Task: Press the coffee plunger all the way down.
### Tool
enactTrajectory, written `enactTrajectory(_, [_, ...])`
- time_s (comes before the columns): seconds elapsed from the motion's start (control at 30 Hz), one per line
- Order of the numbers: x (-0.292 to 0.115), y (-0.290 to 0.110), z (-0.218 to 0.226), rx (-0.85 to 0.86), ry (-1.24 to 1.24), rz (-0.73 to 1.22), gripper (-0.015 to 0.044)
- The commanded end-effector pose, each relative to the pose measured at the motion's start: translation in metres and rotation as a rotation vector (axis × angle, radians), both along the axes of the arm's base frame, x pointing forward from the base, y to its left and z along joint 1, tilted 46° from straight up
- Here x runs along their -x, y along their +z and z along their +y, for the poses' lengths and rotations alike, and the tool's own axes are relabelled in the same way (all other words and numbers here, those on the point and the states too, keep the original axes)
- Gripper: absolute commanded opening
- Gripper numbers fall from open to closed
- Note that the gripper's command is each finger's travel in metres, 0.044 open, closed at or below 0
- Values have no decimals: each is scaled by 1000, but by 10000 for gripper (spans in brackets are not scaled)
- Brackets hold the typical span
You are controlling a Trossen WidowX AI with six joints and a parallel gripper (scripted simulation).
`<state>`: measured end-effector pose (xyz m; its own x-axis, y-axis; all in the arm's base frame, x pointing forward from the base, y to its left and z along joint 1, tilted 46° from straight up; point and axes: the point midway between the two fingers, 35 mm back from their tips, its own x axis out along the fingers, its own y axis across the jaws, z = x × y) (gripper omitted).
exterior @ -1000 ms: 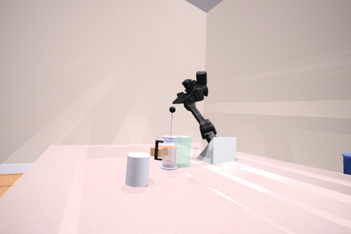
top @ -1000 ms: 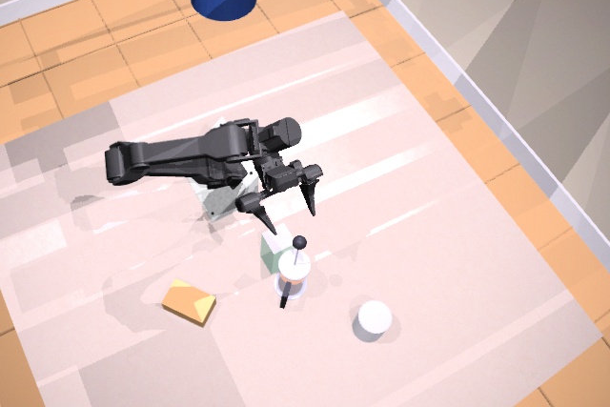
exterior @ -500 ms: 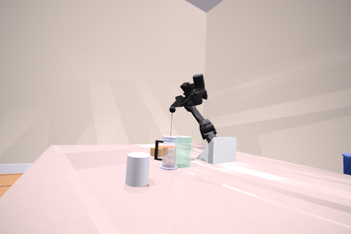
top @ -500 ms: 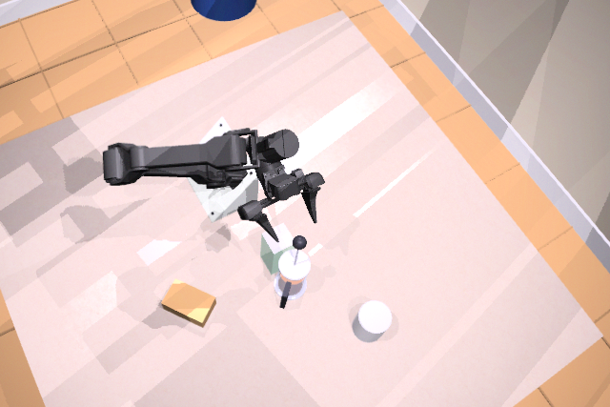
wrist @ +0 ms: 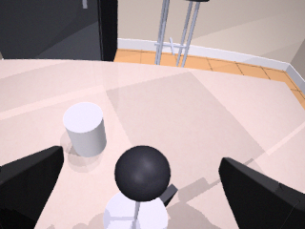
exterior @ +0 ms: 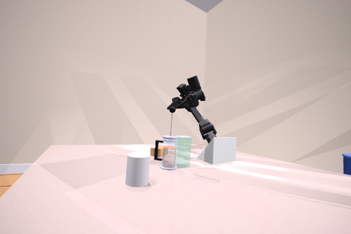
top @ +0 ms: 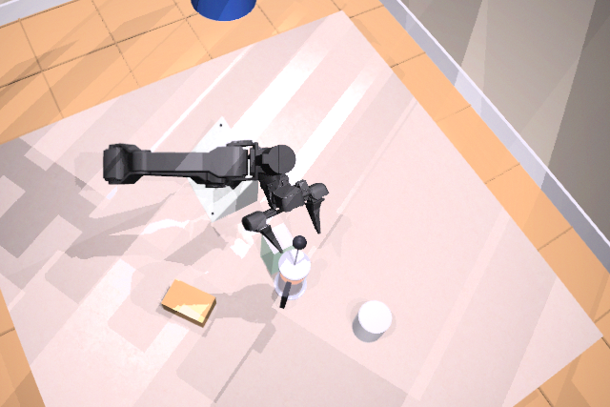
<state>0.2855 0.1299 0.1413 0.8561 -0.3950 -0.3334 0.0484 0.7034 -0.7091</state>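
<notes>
I hold the gripper (wrist: 143,213) spread wide and empty, seemingly just above the plunger knob (wrist: 143,174) of the upright press (top: 292,279) mid-table; next, a straight-down push

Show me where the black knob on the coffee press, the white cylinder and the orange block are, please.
Black knob (wrist: 143,174): wrist view, middle of the ball.
White cylinder (top: 374,316): top view, its flat round top.
Orange block (top: 188,301): top view, its upper face.
</notes>
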Motion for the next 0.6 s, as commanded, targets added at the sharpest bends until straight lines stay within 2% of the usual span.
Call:
enactTrajectory(0.0, [-2,-3,-3,7,2,5,440])
enactTrajectory(0.03, [-2,-3,-4,8,2,5,440])
enactTrajectory(0.4, [-2,-3,-4,8,2,5,151])
enactTrajectory(0.57, [-2,-3,-4,8,2,5,129])
